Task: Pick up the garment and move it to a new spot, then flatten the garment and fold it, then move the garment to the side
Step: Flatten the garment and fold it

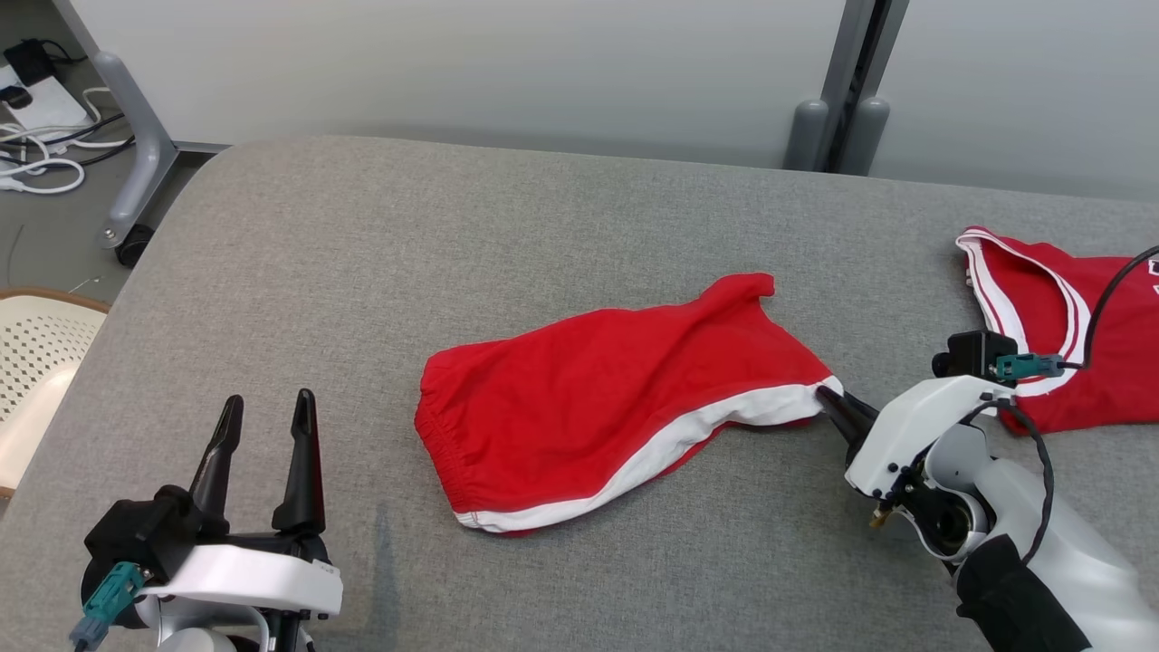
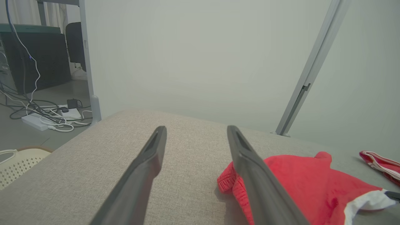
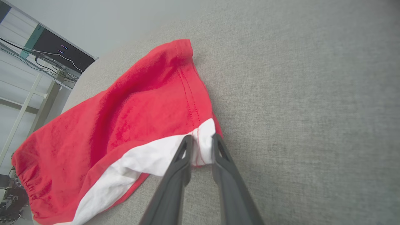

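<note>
The garment, red shorts with a white side stripe, lies rumpled in the middle of the grey padded table. My right gripper reaches in from the right to the garment's right corner. In the right wrist view the gripper has its two fingers close together, pinching the white hem of the garment between them. My left gripper stands open at the lower left, apart from the cloth. In its own view the left gripper is wide open over bare table, with the garment to its right.
A second red piece with white trim lies at the table's right edge, also seen as a red and white piece. A perforated white basket stands off the left edge. Cables and a power strip lie on the floor beyond.
</note>
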Tool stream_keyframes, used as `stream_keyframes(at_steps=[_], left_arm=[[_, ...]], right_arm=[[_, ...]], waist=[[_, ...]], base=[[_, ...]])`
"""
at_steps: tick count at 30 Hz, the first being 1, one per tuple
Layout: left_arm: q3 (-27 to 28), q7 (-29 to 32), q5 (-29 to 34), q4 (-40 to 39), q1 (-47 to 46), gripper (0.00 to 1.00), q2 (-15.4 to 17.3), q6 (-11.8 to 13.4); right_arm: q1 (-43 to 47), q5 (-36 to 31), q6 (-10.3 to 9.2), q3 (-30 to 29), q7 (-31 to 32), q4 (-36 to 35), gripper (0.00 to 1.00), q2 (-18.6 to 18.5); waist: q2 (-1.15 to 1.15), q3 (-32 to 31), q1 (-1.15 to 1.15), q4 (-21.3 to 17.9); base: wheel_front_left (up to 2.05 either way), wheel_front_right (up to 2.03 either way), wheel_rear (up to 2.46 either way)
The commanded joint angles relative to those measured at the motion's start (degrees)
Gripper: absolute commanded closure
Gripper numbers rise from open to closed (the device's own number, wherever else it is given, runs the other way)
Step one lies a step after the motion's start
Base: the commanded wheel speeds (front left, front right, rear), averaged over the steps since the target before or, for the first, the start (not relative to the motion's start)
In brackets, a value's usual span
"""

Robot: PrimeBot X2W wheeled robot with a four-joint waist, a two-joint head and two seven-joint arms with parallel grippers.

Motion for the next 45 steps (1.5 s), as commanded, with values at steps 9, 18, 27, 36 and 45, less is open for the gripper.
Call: stream_keyframes(at_steps=[9,18,27,36,45], left_arm=[[-0.1,-0.3,-0.3,0.5,-0.9,0.0,0.5,0.1],[-0.2,-0.5,-0.6,0.9,0.8,0.0,0.7,0.4],[-0.5,-0.5,-0.8,0.9,1.5,0.0,1.0,0.7],[-0.6,-0.5,-1.2,0.8,1.6,0.0,1.2,0.9],[-0.9,-0.6,-1.6,1.1,1.6,0.0,1.3,1.0]], right_arm=[[-1.0,1.5,0.05,3.2,-4.8,-1.5,1.0,-1.8],[3.5,2.1,0.05,8.2,-7.5,-8.5,1.0,-5.2],[8.8,3.3,0.05,10.3,-5.3,-15.1,1.0,-8.6],[14.4,2.6,0.05,9.1,-4.2,-18.7,1.0,-10.3],[19.3,0.0,0.05,6.9,-3.6,-19.4,1.0,-9.1]], waist=[[0.0,-0.3,0.0,-1.0],[0.0,-2.3,0.0,-3.1],[0.0,-3.0,0.0,-4.8],[0.0,-3.1,0.0,-5.3],[0.0,-3.0,0.0,-5.6]], base=[[0.0,0.0,0.0],[0.0,0.0,0.0],[0.0,0.0,0.0],[0.0,0.0,0.0],[0.0,0.0,0.0]])
